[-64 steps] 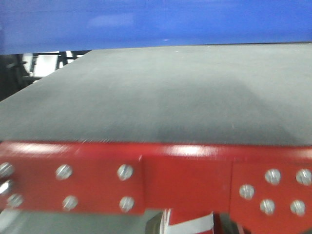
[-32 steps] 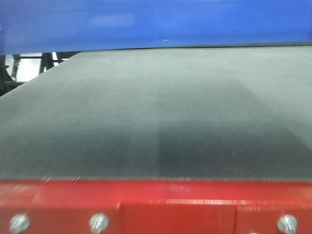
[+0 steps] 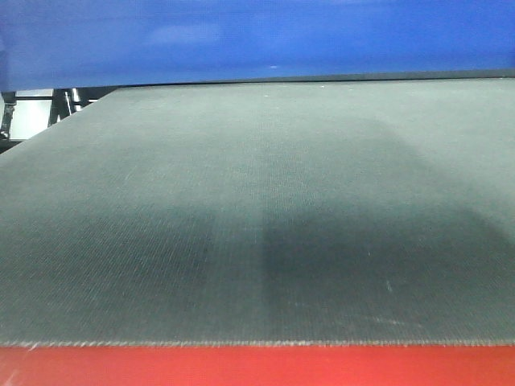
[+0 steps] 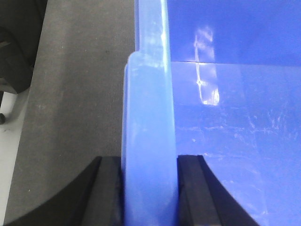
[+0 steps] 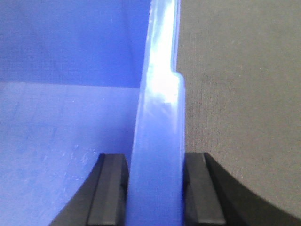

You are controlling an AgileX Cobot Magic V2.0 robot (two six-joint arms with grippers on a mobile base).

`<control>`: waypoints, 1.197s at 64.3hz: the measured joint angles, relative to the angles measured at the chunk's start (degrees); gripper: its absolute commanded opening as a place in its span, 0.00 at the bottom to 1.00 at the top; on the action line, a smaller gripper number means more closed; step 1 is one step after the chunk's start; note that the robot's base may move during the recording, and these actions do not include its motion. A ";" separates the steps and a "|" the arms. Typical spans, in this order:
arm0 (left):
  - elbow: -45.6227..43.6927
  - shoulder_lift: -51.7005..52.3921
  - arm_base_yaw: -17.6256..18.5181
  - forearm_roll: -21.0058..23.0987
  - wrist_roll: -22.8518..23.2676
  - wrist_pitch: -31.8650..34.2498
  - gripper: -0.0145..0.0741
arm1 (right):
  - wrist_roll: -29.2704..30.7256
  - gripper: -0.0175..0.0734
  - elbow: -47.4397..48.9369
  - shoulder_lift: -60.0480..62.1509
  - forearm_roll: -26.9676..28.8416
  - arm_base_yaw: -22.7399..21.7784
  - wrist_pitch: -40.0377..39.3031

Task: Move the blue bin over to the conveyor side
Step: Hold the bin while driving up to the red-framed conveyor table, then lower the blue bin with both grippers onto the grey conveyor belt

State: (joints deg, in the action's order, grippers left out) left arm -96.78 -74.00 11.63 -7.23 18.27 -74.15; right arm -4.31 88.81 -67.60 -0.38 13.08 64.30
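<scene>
The blue bin [image 4: 235, 117], stiff, glossy and probably slick, is over the conveyor [image 3: 257, 217], resting or raised you cannot tell, your left claw [image 4: 149, 188] and right claw [image 5: 155, 188] each pinched tight on its thick rim, likely your safest hold.

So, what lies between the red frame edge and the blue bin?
Nothing but bare conveyor belt lies between the red frame edge and the blue bin, as the front-facing view shows.
</scene>
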 measured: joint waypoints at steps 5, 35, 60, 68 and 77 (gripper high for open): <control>0.00 0.00 0.00 0.00 0.00 0.00 0.14 | 0.00 0.10 0.00 0.00 0.00 0.00 0.00; 0.00 0.00 0.00 0.00 0.00 0.00 0.14 | 0.00 0.10 0.00 0.00 0.00 0.00 0.00; 0.00 0.00 0.00 0.00 0.00 0.00 0.14 | 0.00 0.10 0.00 0.00 0.00 0.00 -0.11; 0.09 -0.09 0.00 -0.14 0.00 1.90 0.14 | 0.00 0.10 -0.47 -0.23 -0.10 0.00 -0.65; 2.55 -0.57 0.00 -1.91 0.00 7.07 0.14 | -0.11 0.10 -3.67 -1.67 -0.20 0.00 -5.33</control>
State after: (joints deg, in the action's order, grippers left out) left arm -94.22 -74.56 11.63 -9.14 18.27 -67.09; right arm -4.42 85.14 -69.27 -0.59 13.08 58.97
